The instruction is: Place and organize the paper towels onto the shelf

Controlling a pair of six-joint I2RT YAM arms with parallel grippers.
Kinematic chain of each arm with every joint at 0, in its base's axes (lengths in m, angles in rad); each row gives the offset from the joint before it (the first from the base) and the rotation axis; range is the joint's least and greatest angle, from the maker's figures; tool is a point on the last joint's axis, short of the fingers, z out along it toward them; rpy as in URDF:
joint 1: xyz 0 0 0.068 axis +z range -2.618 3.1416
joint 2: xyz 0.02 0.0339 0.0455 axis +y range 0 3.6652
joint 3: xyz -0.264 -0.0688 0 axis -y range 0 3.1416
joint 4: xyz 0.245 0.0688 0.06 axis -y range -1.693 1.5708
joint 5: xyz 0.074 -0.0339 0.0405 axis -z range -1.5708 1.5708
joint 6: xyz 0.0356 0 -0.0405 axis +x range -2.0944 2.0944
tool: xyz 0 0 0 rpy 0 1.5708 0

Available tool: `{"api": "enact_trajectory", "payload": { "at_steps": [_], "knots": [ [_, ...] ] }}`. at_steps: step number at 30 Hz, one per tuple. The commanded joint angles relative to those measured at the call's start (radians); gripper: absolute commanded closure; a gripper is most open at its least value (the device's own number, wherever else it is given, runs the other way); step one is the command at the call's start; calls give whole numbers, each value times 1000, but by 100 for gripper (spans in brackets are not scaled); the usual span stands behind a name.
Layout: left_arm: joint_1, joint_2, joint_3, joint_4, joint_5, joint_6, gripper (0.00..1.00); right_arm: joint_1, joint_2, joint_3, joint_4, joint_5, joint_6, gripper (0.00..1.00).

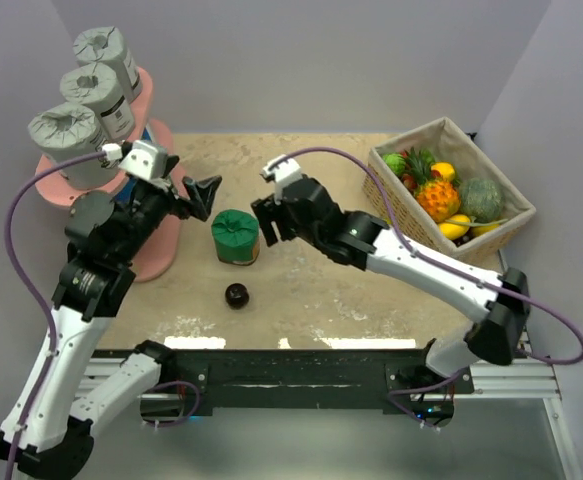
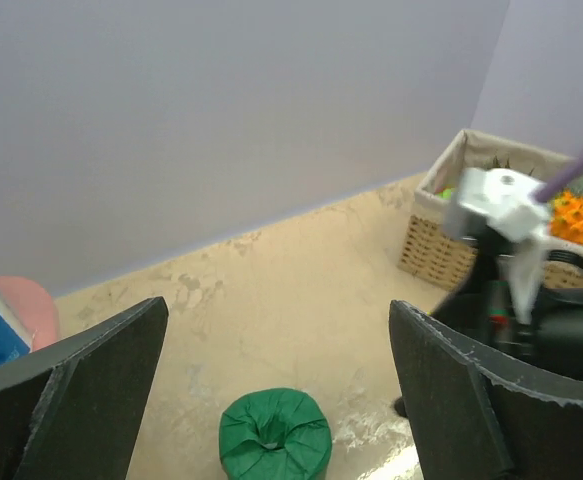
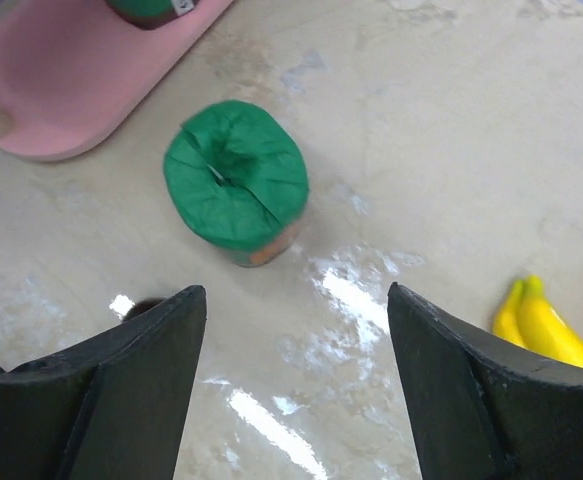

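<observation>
Top external: three grey rolls (image 1: pixel 79 90) stand on the shelf (image 1: pixel 143 98), and a green roll (image 1: pixel 235 236) stands upright on the table (image 1: pixel 331 290) between both arms. Left wrist: the left gripper (image 2: pixel 278 305) gapes wide and empty. Right wrist: the right gripper (image 3: pixel 296 290) is spread wide near that roll.

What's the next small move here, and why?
Probably lower the left gripper around the green roll: its jaws are open, the roll stands upright centred just ahead of them, and that arm is nearest the shelf.
</observation>
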Motion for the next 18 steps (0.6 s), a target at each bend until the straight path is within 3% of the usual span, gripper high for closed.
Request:
{"api": "enact_trajectory", "payload": {
  "at_steps": [1,8,12,18],
  "knots": [
    [-2,100,59,-99,27,31,4,-4,-275,-242,69,82,56,23],
    [-60,343,113,-175,-155,70,5,-2,-621,-498,81,80,84,22],
    [-158,475,147,-209,-299,108,6,-2,-710,-543,32,100,90,21],
    [-181,650,160,-222,-304,123,9,-4,-786,-563,-11,123,86,21]
  ]
}}
